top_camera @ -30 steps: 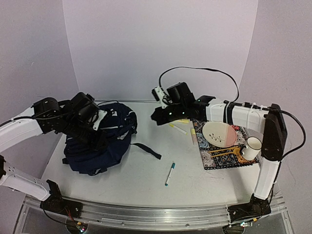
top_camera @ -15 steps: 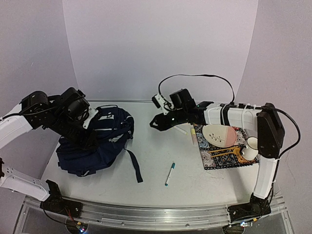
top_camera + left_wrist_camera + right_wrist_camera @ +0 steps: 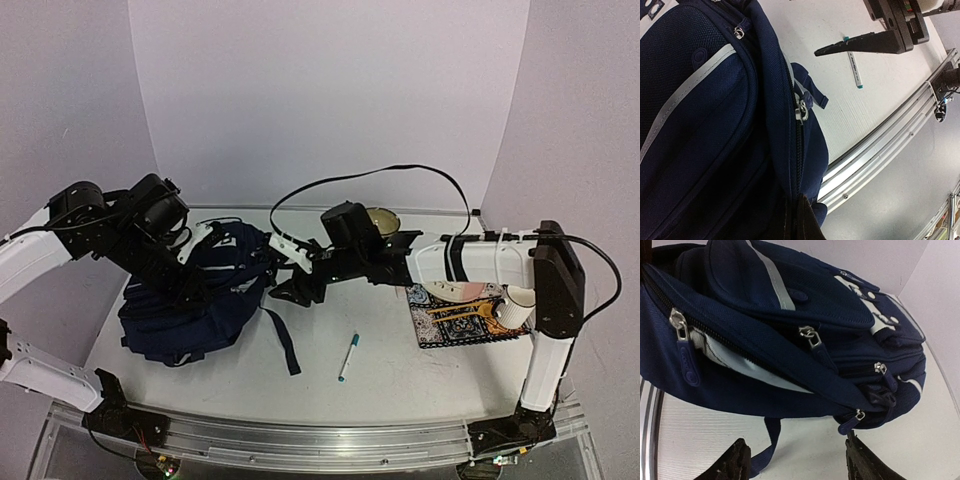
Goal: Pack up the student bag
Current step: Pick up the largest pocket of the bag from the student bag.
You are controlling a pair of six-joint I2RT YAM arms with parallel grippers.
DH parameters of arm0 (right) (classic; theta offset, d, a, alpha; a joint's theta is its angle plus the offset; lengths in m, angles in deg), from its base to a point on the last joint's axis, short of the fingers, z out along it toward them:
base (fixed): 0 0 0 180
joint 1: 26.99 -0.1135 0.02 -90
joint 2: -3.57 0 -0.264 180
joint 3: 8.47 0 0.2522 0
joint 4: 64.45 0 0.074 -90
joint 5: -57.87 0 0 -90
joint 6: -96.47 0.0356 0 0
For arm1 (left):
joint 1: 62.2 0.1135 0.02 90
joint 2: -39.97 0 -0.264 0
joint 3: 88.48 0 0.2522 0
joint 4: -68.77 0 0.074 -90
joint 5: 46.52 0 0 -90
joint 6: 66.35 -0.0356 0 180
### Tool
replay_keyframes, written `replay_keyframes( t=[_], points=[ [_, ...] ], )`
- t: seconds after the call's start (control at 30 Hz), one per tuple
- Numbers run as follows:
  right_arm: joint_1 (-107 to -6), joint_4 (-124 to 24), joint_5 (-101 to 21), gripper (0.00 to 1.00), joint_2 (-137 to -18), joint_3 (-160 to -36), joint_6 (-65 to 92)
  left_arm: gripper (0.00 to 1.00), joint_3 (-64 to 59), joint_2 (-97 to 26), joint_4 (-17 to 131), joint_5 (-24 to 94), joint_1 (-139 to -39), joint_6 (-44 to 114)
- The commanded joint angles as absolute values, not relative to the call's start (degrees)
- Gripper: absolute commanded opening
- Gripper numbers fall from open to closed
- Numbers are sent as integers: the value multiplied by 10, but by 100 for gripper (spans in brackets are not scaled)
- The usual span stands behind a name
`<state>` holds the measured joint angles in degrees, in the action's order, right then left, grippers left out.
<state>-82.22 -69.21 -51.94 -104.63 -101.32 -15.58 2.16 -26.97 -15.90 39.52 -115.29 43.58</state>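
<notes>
Item: student bag (image 3: 190,300), long axis running away from the right gripper (image 3: 796,452) (fingers spread, empty) just beside its zippered edge; left gripper (image 3: 798,212) clamped on its fabric.

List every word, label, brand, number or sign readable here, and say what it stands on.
No legible text in any view.
student bag: no brand or label readable; raised marks on a zipper pull are too blurred to read.
pen: any print is too small to read.
mat: pattern only, no letters.
</notes>
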Motion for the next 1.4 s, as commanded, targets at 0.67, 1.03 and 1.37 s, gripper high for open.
replay_keyframes(
  t=[0.67,1.03,1.37],
  points=[
    [-857,-725,-540,33,-1123,-1145,-248,0,46,-266,-70,309,-1153,420],
    [-881,-874,-413,19,-1180,-1186,-98,0,46,-258,-15,286,-1153,421],
    [-891,-989,-348,25,-1161,-1129,40,0,24,-239,33,257,-1154,428]
  ],
)
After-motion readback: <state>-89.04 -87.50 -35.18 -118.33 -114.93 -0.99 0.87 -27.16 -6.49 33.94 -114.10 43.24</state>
